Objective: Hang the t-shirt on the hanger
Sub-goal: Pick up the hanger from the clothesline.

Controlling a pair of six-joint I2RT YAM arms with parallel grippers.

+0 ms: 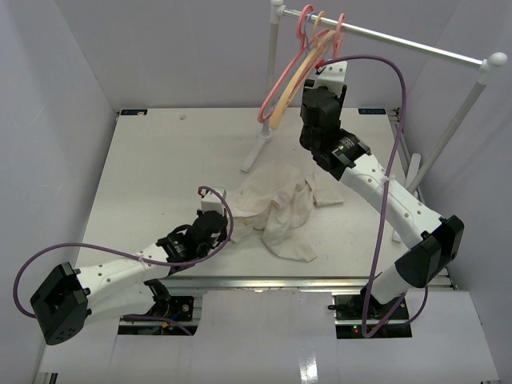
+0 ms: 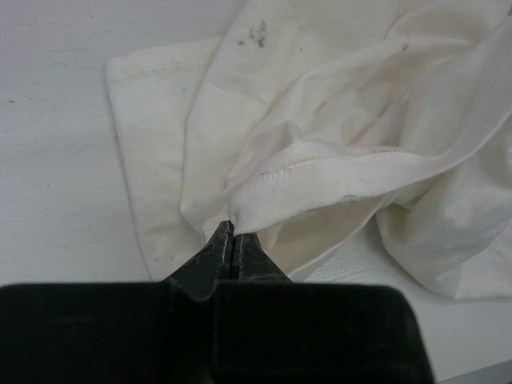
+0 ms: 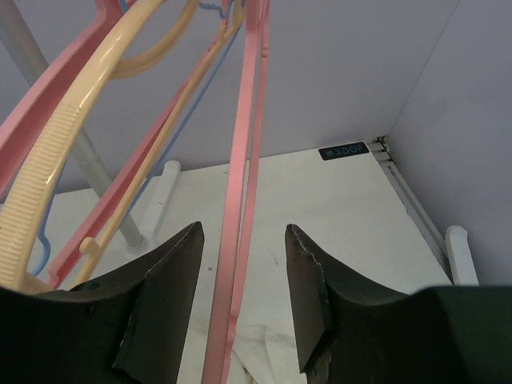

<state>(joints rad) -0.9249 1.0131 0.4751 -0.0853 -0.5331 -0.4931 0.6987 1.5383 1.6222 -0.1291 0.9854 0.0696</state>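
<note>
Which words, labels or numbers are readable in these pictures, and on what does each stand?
"XDOF", first letter unsure: small black label at the far edge of the table.
Two dark labels on that edge, top view: too small to read.
No text on the t-shirt or the pink hanger.

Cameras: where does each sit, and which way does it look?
Top external: high behind the robot, looking down at the white table; left arm and right arm show.
Left wrist: low over the table, facing the crumpled cream cotton t-shirt; its shut left claw pinches the edge.
Right wrist: raised, facing the back wall; its open right claw straddles a thin pink plastic hanger.
Shared: top and left wrist both show the t-shirt.
</note>
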